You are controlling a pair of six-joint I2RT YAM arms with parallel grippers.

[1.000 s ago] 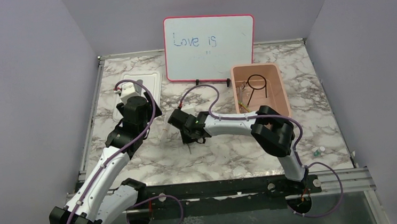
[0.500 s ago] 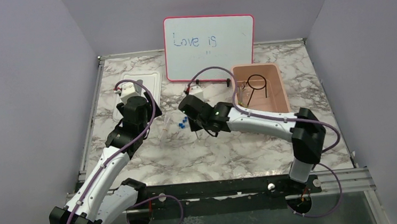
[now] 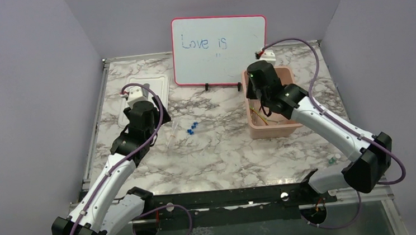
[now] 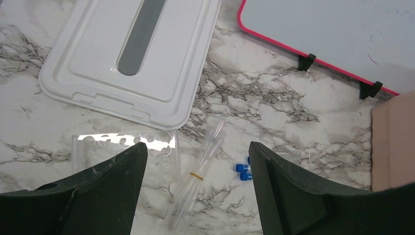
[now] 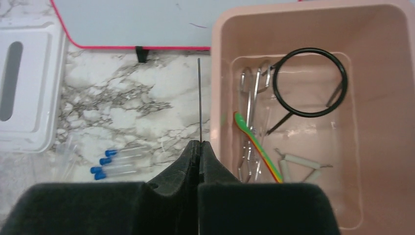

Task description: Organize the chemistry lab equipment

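Looking through the right wrist camera, I see the right gripper (image 5: 199, 147) closed tight on a thin metal rod (image 5: 199, 98), which sticks straight out ahead of the fingertips. From that view the rod lines up just outside the left wall of the pink plastic tub (image 5: 219, 73), over the marble-patterned table (image 3: 225, 150); how high it hangs I cannot tell.

Inside the tub lie a black wire ring with a stem (image 5: 309, 83), metal tweezers (image 5: 250, 98) at its left, a green, yellow and red stick (image 5: 257, 149) running slantwise across them, and a white-sleeved wire triangle (image 5: 299, 164) nearer the camera.

My left gripper (image 4: 195, 149) hangs above the table with its jaws spread wide and nothing between them. Below it, in the gap, lies a bundle of clear thin tubes tied with a yellow band (image 4: 200, 171). Just right of that bundle sit the clear blue-capped tubes (image 4: 243, 170), side by side on the marble, well apart from the tub. A clear plastic rack with round holes (image 4: 122, 147) lies by the left finger, and beyond it the white plastic lid (image 4: 132, 58) lies flat.

At the back of the table a pink-framed whiteboard (image 3: 220, 49) stands upright on its small black feet, between lid and tub.
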